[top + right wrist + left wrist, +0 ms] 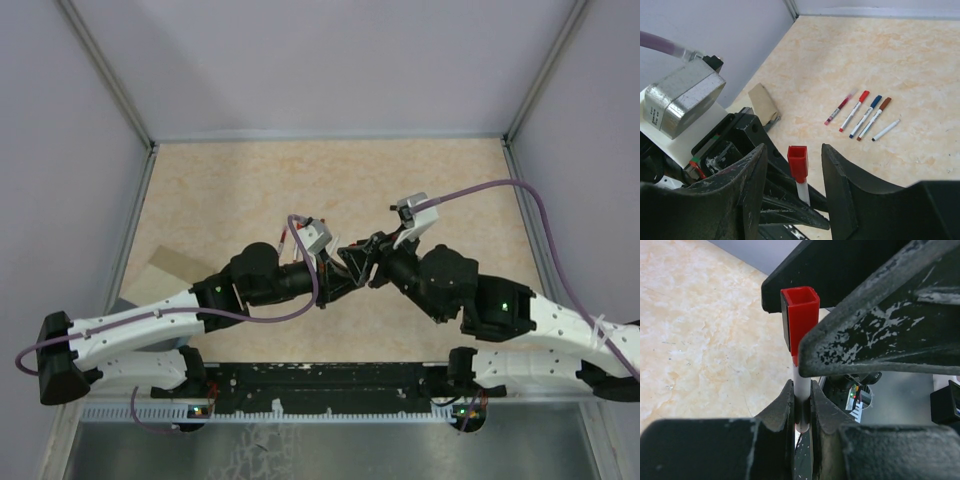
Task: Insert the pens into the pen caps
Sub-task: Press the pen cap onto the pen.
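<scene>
Nothing legible is showing anywhere I look. Only a few tiny dark marks are sitting on the end face of the silver box (682,97), up and to the left of the right claw (794,150), and they are coming out too small to read.
</scene>
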You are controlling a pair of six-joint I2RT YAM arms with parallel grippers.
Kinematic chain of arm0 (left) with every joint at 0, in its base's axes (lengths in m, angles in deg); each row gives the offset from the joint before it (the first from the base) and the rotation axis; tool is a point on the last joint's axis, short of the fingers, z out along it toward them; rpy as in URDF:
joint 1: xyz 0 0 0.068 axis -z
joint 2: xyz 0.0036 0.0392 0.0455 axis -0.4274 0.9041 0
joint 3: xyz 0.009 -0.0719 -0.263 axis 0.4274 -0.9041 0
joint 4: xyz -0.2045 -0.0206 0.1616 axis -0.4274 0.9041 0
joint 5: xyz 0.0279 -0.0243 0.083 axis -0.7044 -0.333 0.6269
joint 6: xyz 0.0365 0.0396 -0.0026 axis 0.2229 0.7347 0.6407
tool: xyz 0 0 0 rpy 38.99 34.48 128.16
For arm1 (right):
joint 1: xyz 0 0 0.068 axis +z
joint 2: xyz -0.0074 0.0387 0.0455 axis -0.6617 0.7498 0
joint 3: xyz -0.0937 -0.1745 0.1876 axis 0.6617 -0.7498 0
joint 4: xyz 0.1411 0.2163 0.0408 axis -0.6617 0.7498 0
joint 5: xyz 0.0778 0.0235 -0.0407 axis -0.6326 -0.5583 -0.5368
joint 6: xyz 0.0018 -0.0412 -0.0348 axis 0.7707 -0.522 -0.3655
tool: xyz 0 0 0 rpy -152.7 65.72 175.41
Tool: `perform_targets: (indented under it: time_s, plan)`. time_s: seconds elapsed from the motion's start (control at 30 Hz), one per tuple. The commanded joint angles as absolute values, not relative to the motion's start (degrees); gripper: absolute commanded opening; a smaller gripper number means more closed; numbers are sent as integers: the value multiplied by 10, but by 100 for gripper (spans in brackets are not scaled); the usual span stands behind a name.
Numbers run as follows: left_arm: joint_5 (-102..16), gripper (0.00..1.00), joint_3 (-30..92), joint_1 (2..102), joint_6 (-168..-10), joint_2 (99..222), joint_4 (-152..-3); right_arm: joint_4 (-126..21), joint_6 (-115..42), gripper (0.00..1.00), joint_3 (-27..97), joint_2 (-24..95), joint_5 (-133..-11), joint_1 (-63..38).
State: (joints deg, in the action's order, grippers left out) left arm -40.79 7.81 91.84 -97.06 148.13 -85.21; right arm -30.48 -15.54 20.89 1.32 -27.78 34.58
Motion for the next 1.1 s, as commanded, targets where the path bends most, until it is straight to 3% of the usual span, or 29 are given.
perform_targets:
  time_s: [0.0,0.13,0.5,0.57,0.63,1.07]
  plan:
    - [-423,0,97,918,-971,1483,-873,-301,-168,48,253,25,-258,341]
    - [-429,0,97,918,-972,1484,-874,-297,-160,47,249,30,-262,333]
    - [-430,0,94,918,-970,1479,-877,-282,-135,26,235,34,-291,320]
    - [-424,0,95,918,-969,1479,-876,-278,-124,17,222,32,-296,318]
    - [-412,0,95,918,-972,1476,-876,-276,-111,1,207,27,-300,318]
    - [-356,0,96,918,-990,1453,-875,-286,-67,0,129,-7,-331,311]
